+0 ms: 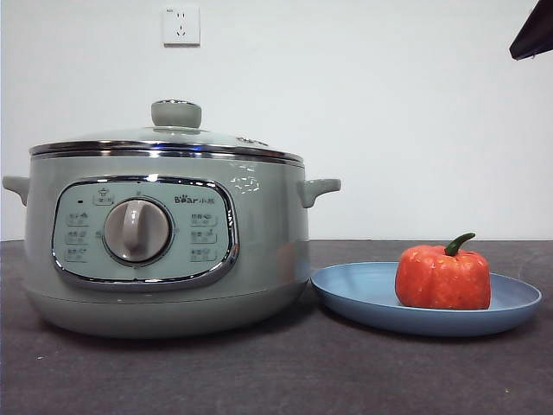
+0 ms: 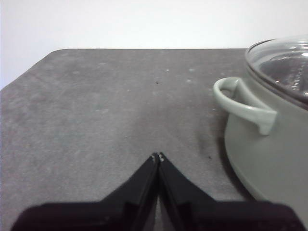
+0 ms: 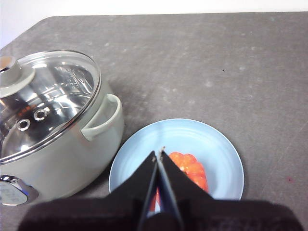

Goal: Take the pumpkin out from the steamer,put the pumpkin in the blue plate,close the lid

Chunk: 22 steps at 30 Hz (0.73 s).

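1. Steamer (image 1: pixel 164 251) stands on the dark grey table (image 1: pixel 285 372), control panel and central knob facing the front camera, "Bear" logo beside the knob.
2. Lid (image 1: pixel 168 138) sits on the steamer, chrome rim level on the pot's edge, green knob on top. Through the glass, the right wrist view shows a perforated metal insert inside.
3. Blue plate (image 1: pixel 363 298) lies flat on the table just beside the steamer; in the front view its near rim sits very close to the pot's base, and I cannot tell whether they touch.
4. Pumpkin (image 1: pixel 442 277) rests upright in the blue plate, off-centre toward the side away from the steamer, green stem curving upward.
5. Right gripper (image 3: pixel 159 154): jaws pressed together tip to tip, grasping nothing. It hangs above the plate, its tips over the pumpkin (image 3: pixel 190 168) as seen from its own camera, clear of it. In the front view only a black tip shows at the top corner, high above the plate.
6. Left gripper (image 2: pixel 158 156): jaws also pressed together, empty. It hovers over bare table beside the steamer, near 1 of the 2 side handles (image 2: pixel 243 103), not touching it.
7. White wall behind, with 1 power socket (image 1: pixel 181 25) above the steamer.
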Each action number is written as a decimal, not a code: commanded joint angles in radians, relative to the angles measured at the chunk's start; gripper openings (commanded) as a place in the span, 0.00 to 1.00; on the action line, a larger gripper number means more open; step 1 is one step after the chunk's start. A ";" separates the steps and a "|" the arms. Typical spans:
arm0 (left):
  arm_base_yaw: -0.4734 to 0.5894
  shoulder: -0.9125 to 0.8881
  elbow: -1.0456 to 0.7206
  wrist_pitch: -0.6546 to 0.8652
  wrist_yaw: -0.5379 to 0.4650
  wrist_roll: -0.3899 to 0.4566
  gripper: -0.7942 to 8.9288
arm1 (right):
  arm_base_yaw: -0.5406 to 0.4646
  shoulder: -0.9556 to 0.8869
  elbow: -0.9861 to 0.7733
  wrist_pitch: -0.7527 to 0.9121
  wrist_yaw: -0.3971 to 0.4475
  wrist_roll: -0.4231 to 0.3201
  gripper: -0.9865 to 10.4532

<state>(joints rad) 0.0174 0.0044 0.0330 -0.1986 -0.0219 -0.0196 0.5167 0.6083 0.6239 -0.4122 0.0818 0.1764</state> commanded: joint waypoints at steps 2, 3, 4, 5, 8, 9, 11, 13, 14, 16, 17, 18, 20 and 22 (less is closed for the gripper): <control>0.019 -0.003 -0.023 0.007 0.002 -0.009 0.08 | 0.001 -0.002 -0.008 0.006 0.003 0.009 0.07; 0.023 -0.003 -0.024 0.005 0.002 -0.014 0.08 | 0.001 -0.002 -0.008 0.006 0.003 0.009 0.07; 0.026 -0.003 -0.026 0.003 0.002 -0.024 0.08 | 0.001 -0.002 -0.008 0.006 0.003 0.009 0.07; 0.030 -0.003 -0.026 0.003 0.003 -0.035 0.08 | 0.001 -0.002 -0.008 0.006 0.003 0.009 0.07; 0.035 -0.003 -0.026 0.004 0.003 -0.063 0.08 | 0.001 -0.002 -0.008 0.006 0.003 0.009 0.07; 0.035 -0.003 -0.026 0.004 0.003 -0.063 0.08 | 0.001 -0.002 -0.008 0.006 0.003 0.009 0.07; 0.035 -0.003 -0.026 0.004 0.002 -0.063 0.08 | 0.001 -0.002 -0.008 0.006 0.003 0.009 0.07; 0.035 -0.003 -0.026 0.004 0.002 -0.063 0.08 | 0.001 -0.002 -0.008 0.006 0.003 0.009 0.07; 0.035 -0.003 -0.026 0.004 0.002 -0.063 0.08 | 0.001 -0.002 -0.008 0.006 0.003 0.009 0.07; 0.035 -0.003 -0.026 0.004 0.002 -0.063 0.08 | 0.001 -0.002 -0.008 0.006 0.003 0.009 0.07; 0.035 -0.003 -0.026 0.004 0.002 -0.063 0.08 | 0.001 -0.002 -0.008 0.006 0.003 0.009 0.07; 0.035 -0.003 -0.026 0.004 0.002 -0.063 0.08 | 0.001 -0.002 -0.008 0.006 0.003 0.009 0.07; 0.035 -0.003 -0.026 0.004 0.002 -0.063 0.08 | 0.001 -0.002 -0.008 0.006 0.003 0.009 0.07; 0.035 -0.003 -0.026 0.004 0.002 -0.063 0.08 | 0.001 -0.002 -0.008 0.006 0.003 0.009 0.07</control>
<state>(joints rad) 0.0494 0.0044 0.0227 -0.1970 -0.0219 -0.0727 0.5167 0.6083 0.6239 -0.4122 0.0818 0.1764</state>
